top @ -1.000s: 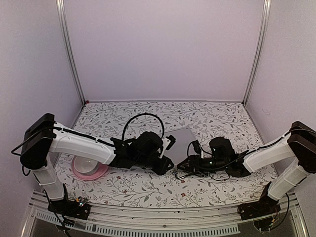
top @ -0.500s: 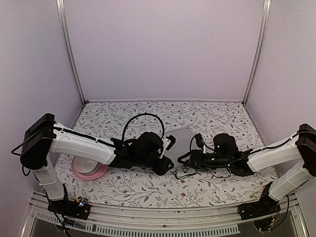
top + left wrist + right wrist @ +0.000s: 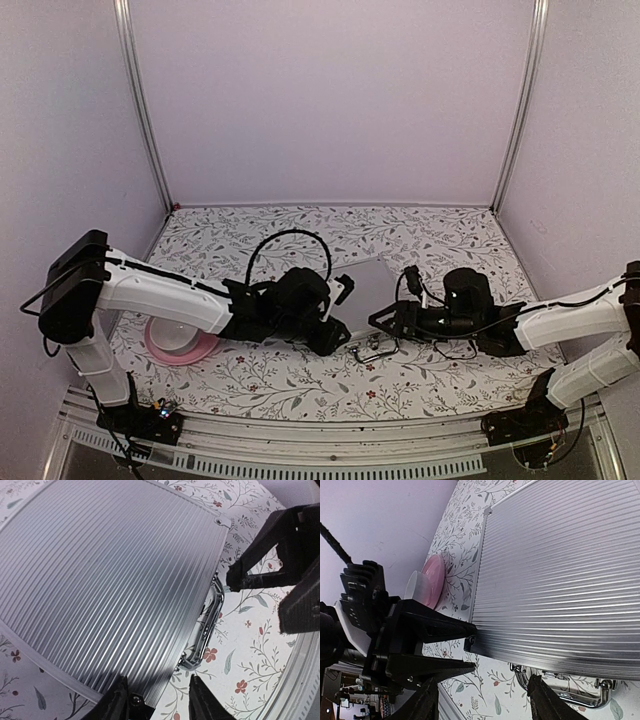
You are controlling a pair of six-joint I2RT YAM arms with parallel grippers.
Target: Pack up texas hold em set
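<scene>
The case lay flat in the middle of the bench, lid down and ribbed silver top up, with its handle folded out on the side nearest the arms. No cards or chips showed anywhere, so I took it they were inside and the packing was close to done (whether the catches were fastened I could not make out).

The left tool sat part open around the case's near-left corner, a finger on either side of the riveted edge. To my eye that was there to pin the case, so it would not slide while the other arm worked at the front. The right tool had its fingers well apart and held nothing. It was aimed at the front edge just beside the end of the handle, one fingertip close to the chrome but, as far as I could tell, not on it.

Both arms lay stretched low over the bench. The left ran from its base across the pink plate and its bowl, forearm almost level, wrist tipped down at the corner. The right mirrored it from the other side, so the two tools faced each other, near but apart.
</scene>
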